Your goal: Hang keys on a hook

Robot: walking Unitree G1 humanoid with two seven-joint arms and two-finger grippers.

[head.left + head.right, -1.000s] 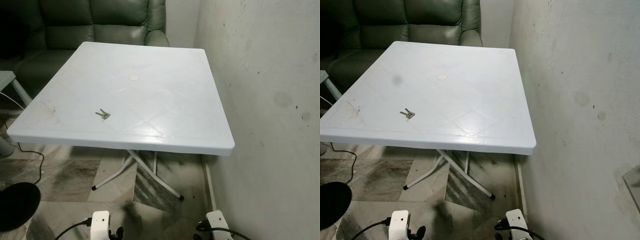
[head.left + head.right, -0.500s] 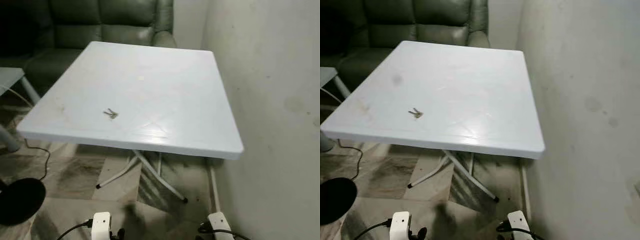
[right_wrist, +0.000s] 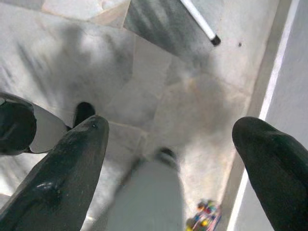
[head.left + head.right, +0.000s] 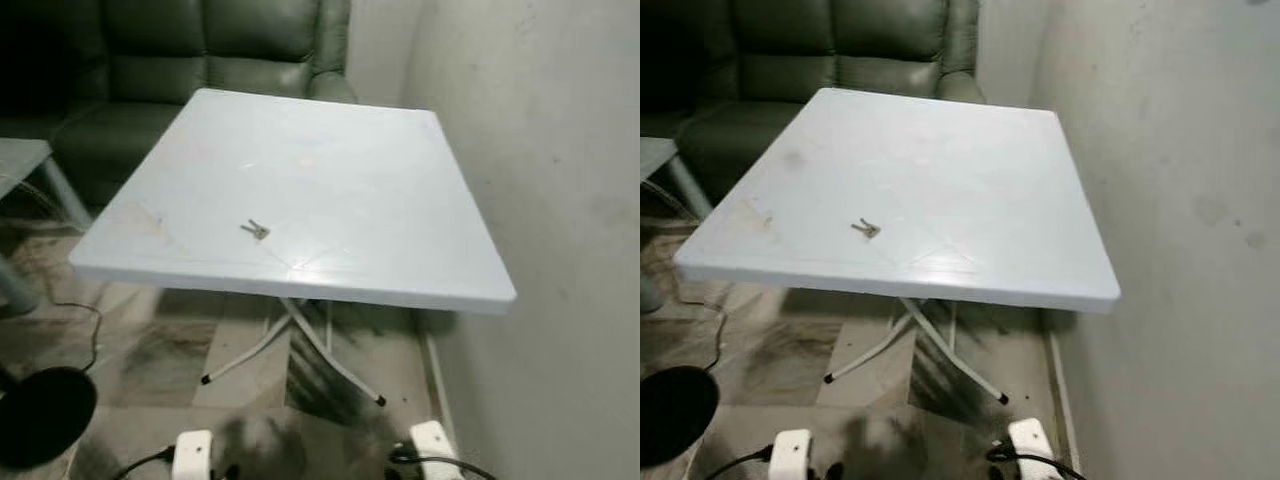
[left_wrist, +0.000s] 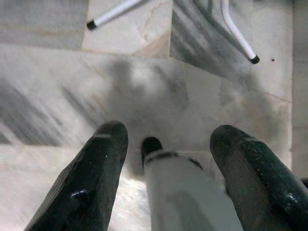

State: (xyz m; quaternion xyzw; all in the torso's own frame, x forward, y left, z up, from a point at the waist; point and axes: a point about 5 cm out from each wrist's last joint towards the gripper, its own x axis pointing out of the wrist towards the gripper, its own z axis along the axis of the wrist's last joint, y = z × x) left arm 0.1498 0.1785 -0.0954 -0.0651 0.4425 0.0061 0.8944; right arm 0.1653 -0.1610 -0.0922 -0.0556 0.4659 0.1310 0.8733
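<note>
Both arms hung low over the marbled floor (image 5: 57, 96) as the robot faced the table, the left pincer (image 5: 168, 159) with its fingers spread and nothing between them, the right pincer (image 3: 173, 159) likewise spread wide and empty. Beyond them stood the white folding table (image 4: 400, 220), set just beside a bare wall (image 4: 560, 150), its crossed metal legs (image 4: 290, 340) below. The keys (image 4: 255, 230) lay untouched on the table, near its front edge and toward the robot's left. A dark green sofa (image 4: 230, 45) sat behind the table. No hook could be seen. By these pictures the task had barely begun: the keys were not yet picked up, and both reaching and hanging remained
</note>
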